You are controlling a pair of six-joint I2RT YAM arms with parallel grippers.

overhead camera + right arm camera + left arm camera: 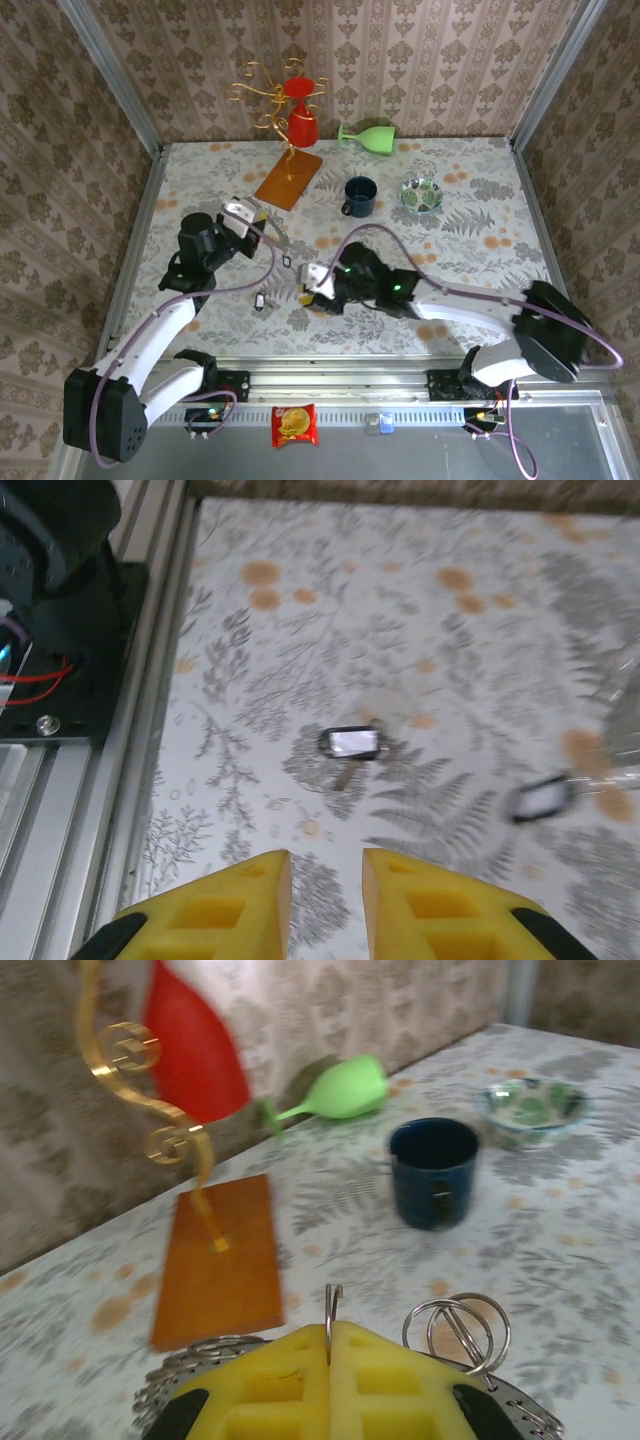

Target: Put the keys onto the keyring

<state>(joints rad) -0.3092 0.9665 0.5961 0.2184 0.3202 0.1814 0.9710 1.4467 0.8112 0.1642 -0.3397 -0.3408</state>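
The left end effector (328,1360) is closed, with its yellow pads (270,1390) clamped on the keyring (331,1305). The keyring is gripped edge-on and stands upright above the pads. A cluster of wire loops (457,1330) is seen just beside it on the right; whether the two are joined cannot be told. The wooden stand base (220,1260), the dark mug (433,1172) and the small bowl (530,1112) are set well apart from the pads, with open counter (450,680) between.

The right end effector (326,890) is held well above the counter, its pads apart and nothing between them. One key (350,745) is laid flat ahead of the gap, apart from the pads, with open surface on every side. A second key (540,800), blurred, hangs from the keyring to its right. The aluminium rail (130,730) is seen along the counter edge, near the first key but not touching it.
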